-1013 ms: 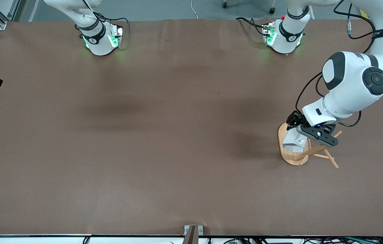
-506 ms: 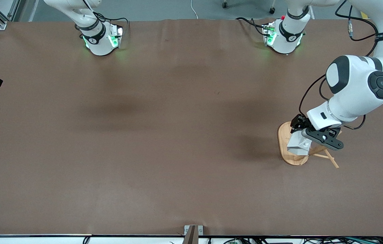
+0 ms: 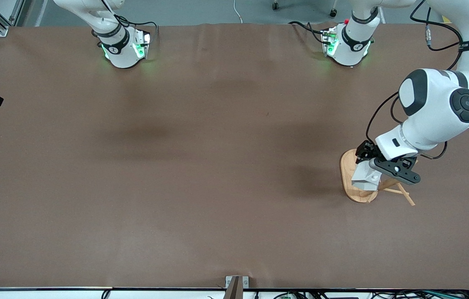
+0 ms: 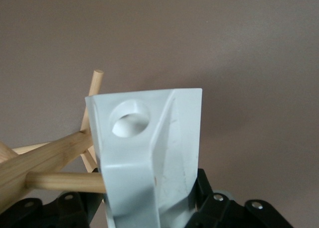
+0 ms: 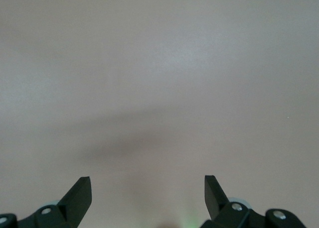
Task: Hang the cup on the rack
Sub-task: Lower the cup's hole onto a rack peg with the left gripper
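While the left tool point(image 3: 369, 166) pinches the cup point(image 3: 365, 176) over the rack point(image 3: 352, 189), a peg point(image 4: 62, 181) touches its handle; the right tool point(image 5: 148, 190) waits, spread, above bare desk point(image 3: 201, 166).

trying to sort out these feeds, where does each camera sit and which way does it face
Front view: high across the table, facing the robots; both bases along the top, the left arm bent over the rack, left gripper holding the cup.
Left wrist view: on the left wrist, looking past the cup at the rack's pegs; black gripper parts show.
Right wrist view: on the right wrist, facing bare table; the open right gripper shows.
Front and left wrist views share cup and rack.
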